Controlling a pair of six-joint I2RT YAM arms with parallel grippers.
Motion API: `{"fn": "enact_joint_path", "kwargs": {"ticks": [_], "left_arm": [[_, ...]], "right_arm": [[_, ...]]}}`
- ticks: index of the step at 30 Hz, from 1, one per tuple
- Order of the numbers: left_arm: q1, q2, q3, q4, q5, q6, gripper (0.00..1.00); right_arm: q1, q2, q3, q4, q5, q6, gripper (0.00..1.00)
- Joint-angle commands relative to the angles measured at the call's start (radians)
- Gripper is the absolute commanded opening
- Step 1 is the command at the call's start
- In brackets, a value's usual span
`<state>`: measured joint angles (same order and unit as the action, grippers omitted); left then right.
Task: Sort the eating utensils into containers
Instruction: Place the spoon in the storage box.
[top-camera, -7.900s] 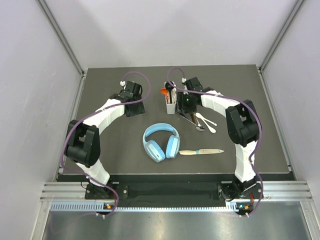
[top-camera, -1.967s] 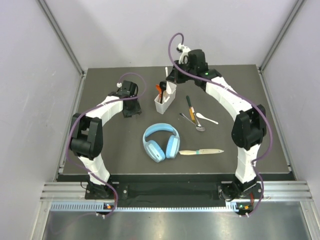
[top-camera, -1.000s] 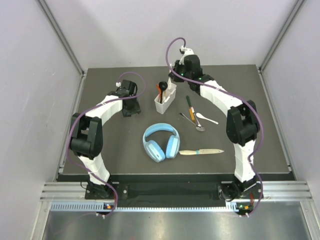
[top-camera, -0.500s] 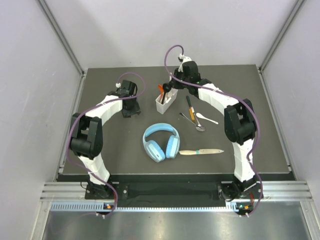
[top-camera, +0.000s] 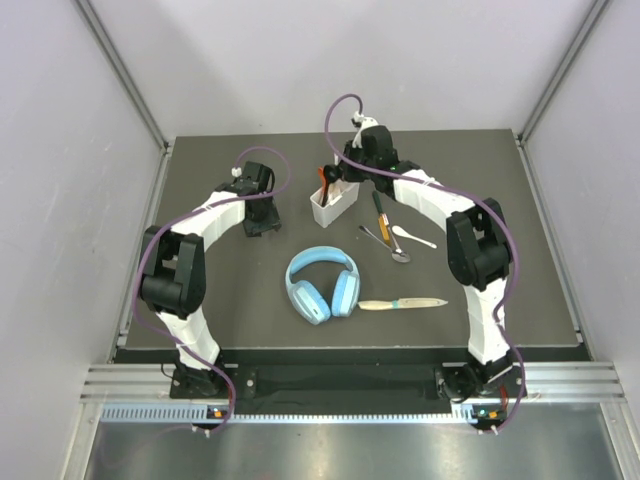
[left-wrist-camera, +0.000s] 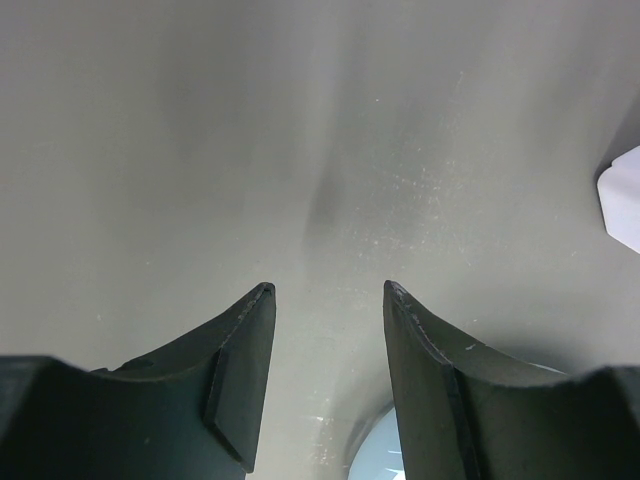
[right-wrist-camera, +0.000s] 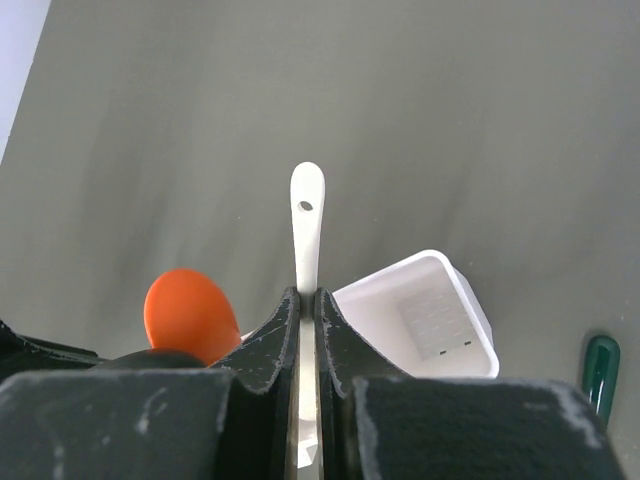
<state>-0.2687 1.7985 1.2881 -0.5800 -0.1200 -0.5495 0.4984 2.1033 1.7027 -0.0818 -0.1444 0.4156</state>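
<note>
Over the white caddy (top-camera: 333, 203), we pinch a spoon (right-wrist-camera: 306, 210)
Our right arm (top-camera: 430, 196) stretches forward, the right gripper (right-wrist-camera: 308, 296) clamped onto the smooth white plastic handle with its small hole; a glossy orange-red spoon (right-wrist-camera: 190, 313) stands beside. Left of the caddy, our left gripper (left-wrist-camera: 328, 288) hangs low, jaws spread over matte grey table (left-wrist-camera: 300, 150).

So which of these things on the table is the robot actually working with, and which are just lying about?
Part of the job: white caddy; orange spoon standing in it; held white spoon, pinched in the right gripper; on the table, green-handled utensil, metal spoon, loose white spoon, wooden-handled knife.
Just lying about: light-blue headphones.
</note>
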Motion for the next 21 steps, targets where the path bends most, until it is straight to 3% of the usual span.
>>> {"fn": "enact_joint_path", "kwargs": {"ticks": [1,2,7,17,21], "left_arm": [[0.002,-0.019,-0.003,0.002,-0.007,-0.003,0.52],[0.002,-0.018,-0.003,0.003,-0.006,-0.003,0.52],[0.002,-0.011,-0.001,0.009,0.000,-0.001,0.52],[0.002,-0.001,0.000,0.025,0.016,-0.004,0.52],[0.002,-0.002,0.000,0.025,0.013,-0.001,0.52]], "right_arm": [[0.011,-0.043,0.051,0.045,-0.038,-0.003,0.06],[0.011,-0.048,0.046,0.043,-0.050,-0.003,0.16],[0.009,-0.080,-0.011,0.065,-0.057,-0.005,0.32],[0.000,-0.160,-0.064,0.070,-0.009,0.000,0.36],[-0.040,-0.229,-0.083,-0.016,0.045,-0.003,0.37]]}}
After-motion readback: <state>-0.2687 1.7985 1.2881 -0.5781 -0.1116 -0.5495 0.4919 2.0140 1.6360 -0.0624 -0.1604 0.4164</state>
